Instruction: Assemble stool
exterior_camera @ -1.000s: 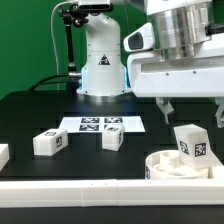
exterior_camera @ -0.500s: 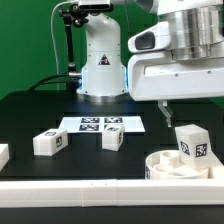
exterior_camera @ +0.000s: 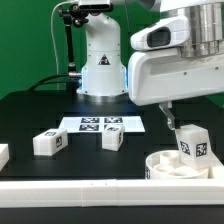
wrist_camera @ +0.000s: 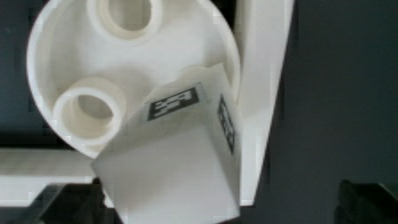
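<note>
Nearest us, the white round plastic disc seat point(exterior_camera: 172, 168) sat at the front of the black bench point(exterior_camera: 30, 112), with one white oblong tagged leg block point(exterior_camera: 192, 143) upright on it. Just above, the gripper point(exterior_camera: 195, 116) hovered, jaws wide apart and holding nothing. My advice: centre over that block, descend square, close on its flat faces and stay clear of the rim. Farther back, a spare white leg block point(exterior_camera: 48, 142) lay near the marker board point(exterior_camera: 100, 124).

Three legs point(exterior_camera: 48, 143) point(exterior_camera: 113, 140) point(exterior_camera: 192, 143), one seat point(exterior_camera: 159, 170)
</note>
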You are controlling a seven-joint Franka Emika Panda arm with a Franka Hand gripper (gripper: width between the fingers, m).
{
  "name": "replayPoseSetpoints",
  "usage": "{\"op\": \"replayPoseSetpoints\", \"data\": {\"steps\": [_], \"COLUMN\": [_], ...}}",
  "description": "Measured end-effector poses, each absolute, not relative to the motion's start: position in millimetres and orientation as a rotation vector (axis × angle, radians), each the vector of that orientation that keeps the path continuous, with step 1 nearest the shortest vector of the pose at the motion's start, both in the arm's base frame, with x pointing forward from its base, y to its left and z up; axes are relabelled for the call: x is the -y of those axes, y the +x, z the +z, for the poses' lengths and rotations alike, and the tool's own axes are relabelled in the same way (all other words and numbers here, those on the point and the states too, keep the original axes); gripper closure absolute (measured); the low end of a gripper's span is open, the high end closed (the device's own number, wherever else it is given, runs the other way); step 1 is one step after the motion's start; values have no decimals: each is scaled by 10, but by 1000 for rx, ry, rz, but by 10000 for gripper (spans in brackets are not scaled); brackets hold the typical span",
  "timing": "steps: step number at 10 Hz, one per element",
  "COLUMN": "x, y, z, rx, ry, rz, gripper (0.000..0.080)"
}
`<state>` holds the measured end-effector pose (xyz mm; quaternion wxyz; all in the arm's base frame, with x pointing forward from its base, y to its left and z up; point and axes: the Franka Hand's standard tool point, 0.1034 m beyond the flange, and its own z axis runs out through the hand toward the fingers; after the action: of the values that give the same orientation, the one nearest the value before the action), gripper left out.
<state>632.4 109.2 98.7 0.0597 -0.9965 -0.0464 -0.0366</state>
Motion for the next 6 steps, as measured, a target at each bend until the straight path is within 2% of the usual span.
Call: {"op": "replayPoseSetpoints", "data": {"steps": [6], "x": [-1115], "y": [6373], "z": [1005], "rx": [1066], "ry": [-2901], "rz": [-196], "gripper": [151]}}
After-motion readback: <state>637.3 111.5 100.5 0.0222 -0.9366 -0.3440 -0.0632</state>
